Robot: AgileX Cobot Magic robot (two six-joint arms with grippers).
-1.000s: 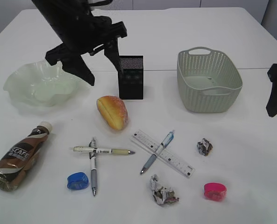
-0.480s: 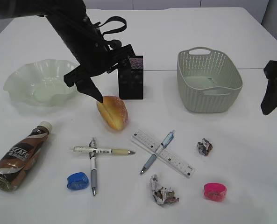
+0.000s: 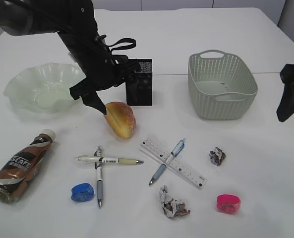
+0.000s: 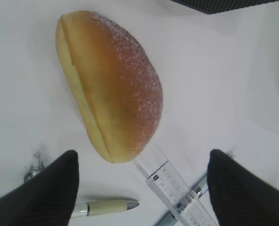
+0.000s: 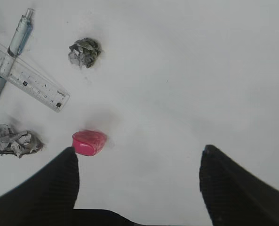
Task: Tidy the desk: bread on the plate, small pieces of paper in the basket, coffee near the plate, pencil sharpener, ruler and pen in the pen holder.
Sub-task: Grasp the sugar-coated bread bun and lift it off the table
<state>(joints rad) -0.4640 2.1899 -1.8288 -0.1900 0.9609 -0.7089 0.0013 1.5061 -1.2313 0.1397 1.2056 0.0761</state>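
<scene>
Left pincer poised over the bread — nothing tidied yet.

Going left to right: the plate sits near the surface's left edge; the bread lies mid-surface, just before the pen holder, the left pincer spread wide above it and empty. Soft and light, it looks easily crushed — best taken gently across its narrow middle. The right pincer, also wide and empty, hangs at the right edge.

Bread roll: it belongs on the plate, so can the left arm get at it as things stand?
Probably yes. The left gripper hangs just above the bread roll, jaws wide apart and empty, with nothing between them and the roll.
</scene>
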